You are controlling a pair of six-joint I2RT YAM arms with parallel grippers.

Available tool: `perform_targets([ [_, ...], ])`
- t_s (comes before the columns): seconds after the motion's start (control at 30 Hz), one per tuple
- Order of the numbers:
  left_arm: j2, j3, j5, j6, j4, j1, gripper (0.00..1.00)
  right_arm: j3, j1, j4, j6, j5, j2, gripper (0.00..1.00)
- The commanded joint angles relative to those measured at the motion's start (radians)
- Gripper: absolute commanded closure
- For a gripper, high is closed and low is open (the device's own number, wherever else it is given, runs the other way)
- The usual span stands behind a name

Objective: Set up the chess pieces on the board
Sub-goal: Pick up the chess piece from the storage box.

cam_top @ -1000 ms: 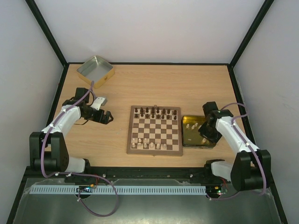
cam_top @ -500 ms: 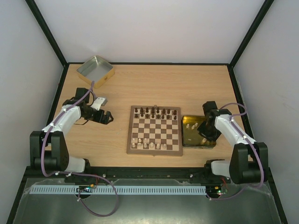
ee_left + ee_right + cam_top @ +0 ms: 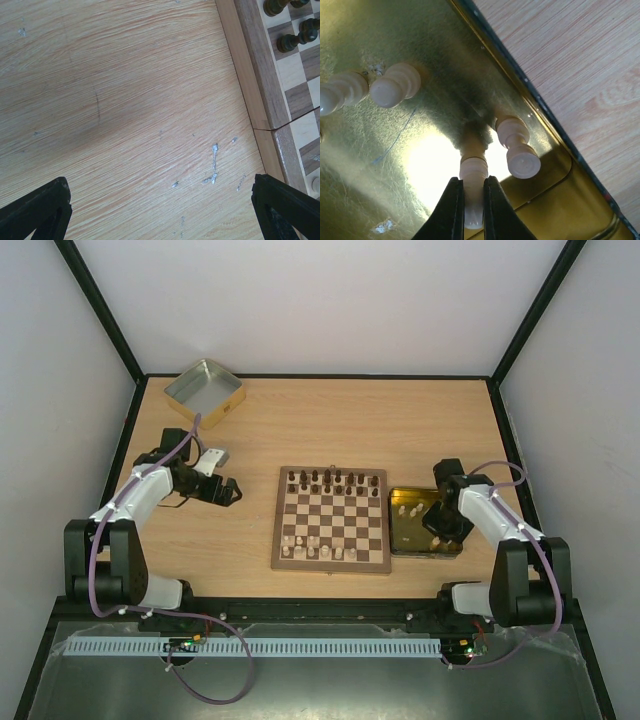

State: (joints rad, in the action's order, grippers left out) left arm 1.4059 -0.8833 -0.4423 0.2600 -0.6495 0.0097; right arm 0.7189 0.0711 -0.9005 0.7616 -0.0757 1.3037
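Change: over the last second the right gripper (image 3: 473, 182) dropped deeper into the gold tin (image 3: 547, 172) and its jaws went from part-open to clamped on a cream piece (image 3: 472, 167) lying on the tin floor. Looks like a pick has just been secured. Lift and carry to the board (image 3: 330, 566) are judged next, not yet started.

The tin sits on the tabletop (image 3: 300, 430) at 3 o'clock of the board, just beside it. Left gripper (image 3: 160, 207) unchanged: jaws wide apart, nothing between them, hovering over bare tabletop at 9 o'clock of the board.

Board state: dark pieces (image 3: 330, 479) along the 12 o'clock side, cream pieces (image 3: 312, 548) along 6 o'clock with gaps, so setup is partial.

Loose in the tin: one cream pawn (image 3: 517, 147) near the held piece and three more (image 3: 395, 85) at 10 o'clock of it.

Hard to tell:
- The held piece's type, since its lower end is covered by the jaws.
- The grip itself in the top view, where the arm blocks it.
- Exact piece counts on the board, which are too small.

The left wrist view shows only the board's edge.
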Motion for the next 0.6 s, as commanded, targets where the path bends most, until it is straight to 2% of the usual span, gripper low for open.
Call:
perform_targets([
  [0.0,0.009,-0.013,-0.014,0.010,-0.024,0.008,0.02,0.009,-0.004,-0.022,-0.022,0.022,-0.009,0.98],
  [0.33,0.015,-0.014,-0.017,0.013,-0.027,0.009,0.02,0.163,0.019,-0.202,-0.085,0.028,-0.108,0.98],
  [0.43,0.019,-0.014,-0.021,0.013,-0.028,0.009,0.02,0.217,0.077,-0.267,-0.083,0.020,-0.125,0.98],
  [0.57,0.028,-0.018,-0.022,0.016,-0.030,0.008,0.02,0.268,0.230,-0.316,-0.036,-0.013,-0.124,0.98],
])
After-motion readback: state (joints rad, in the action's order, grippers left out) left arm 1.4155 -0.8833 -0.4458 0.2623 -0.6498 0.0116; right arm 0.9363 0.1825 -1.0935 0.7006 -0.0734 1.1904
